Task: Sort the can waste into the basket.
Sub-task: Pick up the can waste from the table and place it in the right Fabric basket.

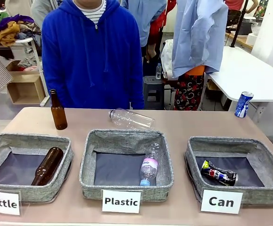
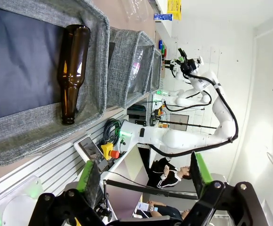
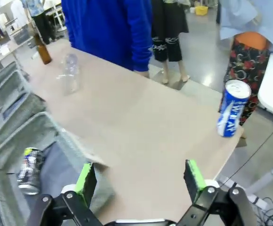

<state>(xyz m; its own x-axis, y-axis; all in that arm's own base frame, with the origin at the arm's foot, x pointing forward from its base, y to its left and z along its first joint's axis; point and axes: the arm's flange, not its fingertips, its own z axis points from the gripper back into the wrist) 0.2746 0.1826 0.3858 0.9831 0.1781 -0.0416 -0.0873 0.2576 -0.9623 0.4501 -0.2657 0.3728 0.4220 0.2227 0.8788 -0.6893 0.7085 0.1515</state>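
I see the blue white-lettered metal can [image 1: 243, 104] upright at the table's [image 1: 89, 120] far right corner. Left gripper [image 2: 144, 160] and right gripper [image 3: 138, 165] both gape empty.

The Can basket [image 1: 191, 160] was rough grey woven cloth with a smoother dark lining. The crushed can [image 1: 219, 173] inside looked like dented, shiny metal, and the blue can [image 1: 243, 104] had a glossy printed skin. The tabletop [image 1: 183, 123] was smooth, matt tan. The brown bottle [image 1: 58, 110] was glossy glass, the clear bottle [image 1: 131, 118] thin crinkly plastic.
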